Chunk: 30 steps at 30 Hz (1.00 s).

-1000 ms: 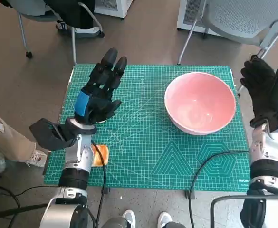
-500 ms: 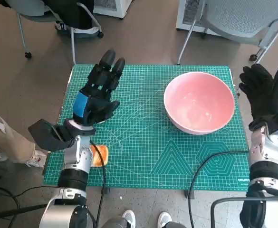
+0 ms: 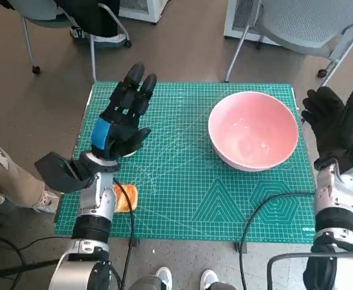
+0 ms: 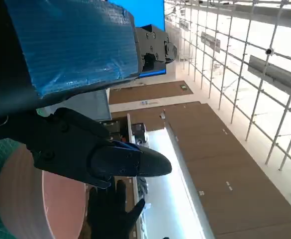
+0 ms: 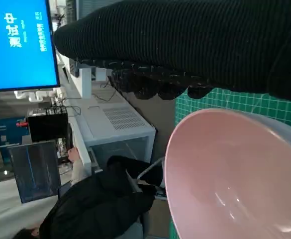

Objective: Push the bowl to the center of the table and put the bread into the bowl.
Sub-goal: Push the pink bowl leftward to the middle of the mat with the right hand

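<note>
Judging by the layout, neither step is done: the pink bowl sits toward the right edge of the green cutting mat, and the bread lies near the mat's left front corner. Both hands are empty, fingers spread: right hand just right of the bowl, left hand raised beyond the bread.

Glossy, smooth pink bowl, plastic or glazed by the look, with soft highlights inside. Matt green cutting mat, rubbery, printed with fine pale grid lines. Knitted black cloth over the right hand, ribbed and dull. Hard black plastic left hand, slightly shiny, back wrapped in creased blue tape. Orange-brown bread, soft and matt. Brushed metal forearm cuffs.
</note>
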Each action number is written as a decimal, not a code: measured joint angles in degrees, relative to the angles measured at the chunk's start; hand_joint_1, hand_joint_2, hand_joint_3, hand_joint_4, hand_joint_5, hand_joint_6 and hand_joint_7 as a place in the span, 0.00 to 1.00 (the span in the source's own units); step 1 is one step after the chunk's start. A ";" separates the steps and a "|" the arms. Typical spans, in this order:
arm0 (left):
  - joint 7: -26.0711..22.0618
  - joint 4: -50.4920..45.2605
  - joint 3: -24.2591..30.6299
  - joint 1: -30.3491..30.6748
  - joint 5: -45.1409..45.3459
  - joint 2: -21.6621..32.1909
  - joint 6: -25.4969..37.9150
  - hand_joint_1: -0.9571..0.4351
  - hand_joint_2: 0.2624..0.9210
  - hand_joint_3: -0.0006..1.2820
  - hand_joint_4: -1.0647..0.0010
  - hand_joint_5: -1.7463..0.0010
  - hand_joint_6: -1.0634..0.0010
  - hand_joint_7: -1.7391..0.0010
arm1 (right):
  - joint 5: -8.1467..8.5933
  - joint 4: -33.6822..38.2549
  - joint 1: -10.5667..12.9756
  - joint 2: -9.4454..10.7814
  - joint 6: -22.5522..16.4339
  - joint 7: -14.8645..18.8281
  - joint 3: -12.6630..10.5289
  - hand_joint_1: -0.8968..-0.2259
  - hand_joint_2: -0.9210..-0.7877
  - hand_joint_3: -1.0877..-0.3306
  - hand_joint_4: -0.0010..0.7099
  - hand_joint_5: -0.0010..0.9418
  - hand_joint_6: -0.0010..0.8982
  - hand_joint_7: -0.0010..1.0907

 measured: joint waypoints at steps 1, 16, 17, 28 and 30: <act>0.02 0.00 -0.02 0.00 0.02 0.05 0.00 0.28 1.00 0.17 0.99 1.00 0.83 0.99 | 0.00 0.00 0.06 0.14 0.02 -0.06 -0.01 0.47 0.00 0.30 0.24 0.00 0.27 0.12; 0.46 -0.17 -0.29 0.00 0.13 0.32 0.03 0.27 1.00 0.17 0.99 1.00 0.82 1.00 | -0.23 -0.01 0.28 2.05 0.21 -0.35 0.30 0.42 0.00 0.35 0.25 0.00 0.27 0.10; 0.47 -0.18 -0.31 0.00 0.13 0.33 0.04 0.27 1.00 0.17 0.99 1.00 0.82 1.00 | -0.28 -0.01 0.32 2.19 0.21 -0.36 0.38 0.41 0.00 0.35 0.25 0.00 0.27 0.10; 0.46 -0.27 -0.43 0.00 0.13 0.42 0.19 0.27 1.00 0.17 0.99 1.00 0.82 1.00 | -1.33 -0.01 0.83 3.56 0.15 -0.46 1.21 0.41 0.00 0.36 0.28 0.01 0.29 0.10; 0.44 -0.27 -0.42 0.00 0.13 0.44 0.20 0.27 1.00 0.17 0.99 1.00 0.82 1.00 | -1.41 -0.01 0.83 3.92 0.15 -0.56 1.28 0.41 0.00 0.37 0.28 0.01 0.29 0.10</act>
